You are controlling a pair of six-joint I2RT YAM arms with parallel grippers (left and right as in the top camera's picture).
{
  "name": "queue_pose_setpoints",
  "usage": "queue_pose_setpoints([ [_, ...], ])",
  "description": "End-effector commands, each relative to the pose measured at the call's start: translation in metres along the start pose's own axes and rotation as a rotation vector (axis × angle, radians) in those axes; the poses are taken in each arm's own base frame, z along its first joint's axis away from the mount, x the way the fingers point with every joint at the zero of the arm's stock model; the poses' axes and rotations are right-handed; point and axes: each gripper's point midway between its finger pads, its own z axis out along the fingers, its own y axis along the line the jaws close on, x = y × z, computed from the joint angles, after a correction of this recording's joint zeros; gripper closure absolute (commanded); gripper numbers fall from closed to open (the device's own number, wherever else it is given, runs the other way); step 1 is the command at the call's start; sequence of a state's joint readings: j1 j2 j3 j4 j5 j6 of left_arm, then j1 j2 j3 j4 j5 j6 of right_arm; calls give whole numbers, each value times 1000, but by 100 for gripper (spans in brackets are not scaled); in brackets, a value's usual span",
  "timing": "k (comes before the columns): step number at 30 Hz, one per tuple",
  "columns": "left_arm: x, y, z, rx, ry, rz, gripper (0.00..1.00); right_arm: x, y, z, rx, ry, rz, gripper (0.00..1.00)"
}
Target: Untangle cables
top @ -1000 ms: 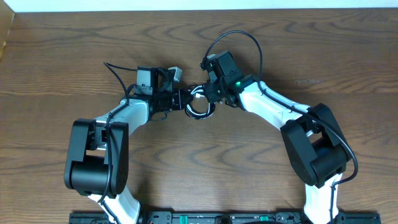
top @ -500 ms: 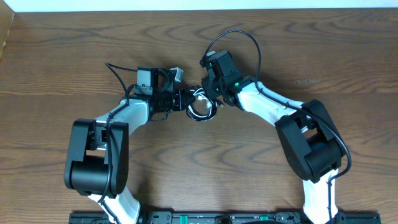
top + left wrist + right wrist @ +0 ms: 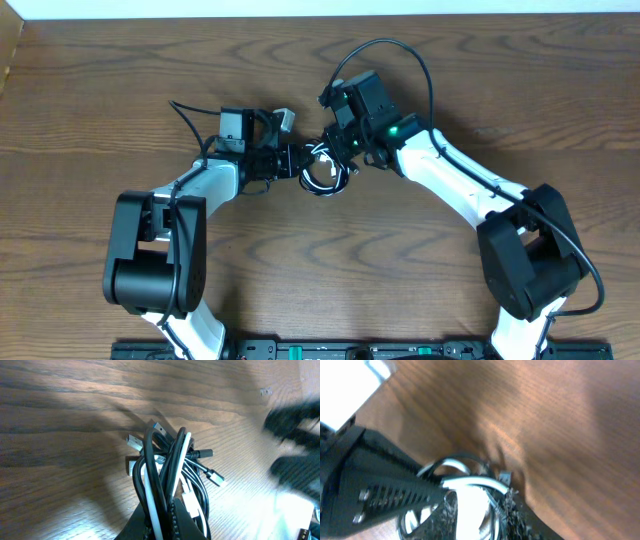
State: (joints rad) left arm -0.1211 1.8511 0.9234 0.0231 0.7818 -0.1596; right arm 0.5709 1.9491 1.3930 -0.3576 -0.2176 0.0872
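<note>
The cables (image 3: 322, 176) are a small bundle of black and white loops with metal end plugs, held just above the wooden table between both arms. My left gripper (image 3: 300, 161) is shut on the bundle's left side. In the left wrist view, black and white strands (image 3: 170, 467) run down between its fingertips (image 3: 162, 521). My right gripper (image 3: 343, 152) is at the bundle's upper right. In the blurred right wrist view its fingers (image 3: 481, 516) stand apart, with a white strand (image 3: 470, 481) arching across them and the left gripper's finger (image 3: 380, 492) close by.
A thick black arm wire (image 3: 392, 52) loops above the right wrist. Another arm wire (image 3: 185, 112) sticks out left of the left wrist. The table's far edge (image 3: 320, 16) runs along the top. Bare wood lies all around.
The right arm's elbow has swung out to the right while its gripper stayed at the bundle. The left arm and the bundle have hardly moved.
</note>
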Motion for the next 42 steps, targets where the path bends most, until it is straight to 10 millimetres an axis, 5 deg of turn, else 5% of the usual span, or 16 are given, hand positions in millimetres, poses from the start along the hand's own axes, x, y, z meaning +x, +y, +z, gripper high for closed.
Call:
queue_pose_setpoints([
  [1, -15, 5, -14, -3, -43, -7, 92, 25, 4, 16, -29, 90, 27, 72],
  [8, -19, 26, -29, -33, -67, -65, 92, 42, 11, 42, -41, 128, 12, 67],
  [24, -19, 25, -28, -32, -66, -64, 92, 44, 25, 69, -53, 95, -43, 67],
  [37, -19, 25, -28, -32, -66, -63, 92, 66, 9, 110, -20, 107, -40, 67],
  [42, -20, 32, -29, -70, -73, -71, 93, 69, 43, 101, -209, 145, 70, 76],
])
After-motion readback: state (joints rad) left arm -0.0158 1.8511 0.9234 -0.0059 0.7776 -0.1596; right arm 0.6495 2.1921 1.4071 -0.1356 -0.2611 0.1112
